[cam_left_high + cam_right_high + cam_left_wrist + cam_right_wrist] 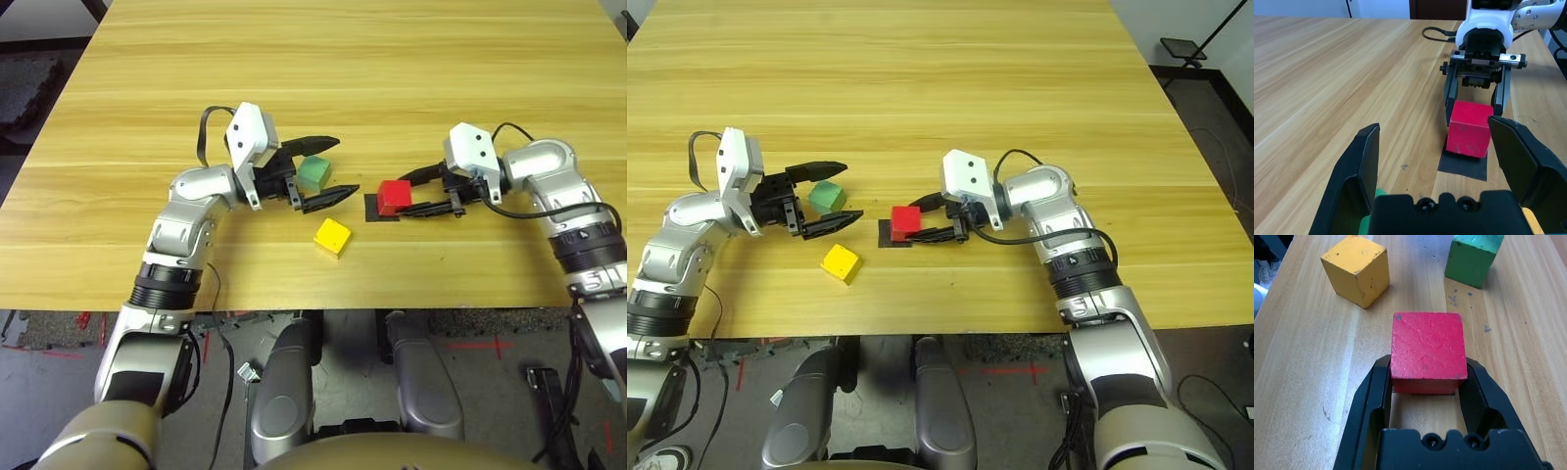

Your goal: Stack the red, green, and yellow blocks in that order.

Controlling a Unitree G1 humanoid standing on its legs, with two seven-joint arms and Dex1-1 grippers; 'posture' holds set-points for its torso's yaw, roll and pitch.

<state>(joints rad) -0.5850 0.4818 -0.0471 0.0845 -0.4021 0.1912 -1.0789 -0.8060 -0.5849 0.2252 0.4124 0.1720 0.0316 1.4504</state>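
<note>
The red block (395, 195) is at the black square patch (375, 210) near the table's middle, and my right gripper (402, 197) is shut on its two sides. I cannot tell whether it rests on the patch or hangs just above it. The right wrist view shows both fingers (1376, 382) pressed against the red block (1428, 350). To its left, the green block (313, 173) lies beneath the spread fingers of my left gripper (345, 164), which is open. The yellow block (332, 236) lies alone, nearer the front edge, between the two grippers.
The wooden table (323, 59) stretches wide and bare behind the blocks. Its front edge (294, 305) runs close below the yellow block. A black cable (204, 132) loops behind my left wrist.
</note>
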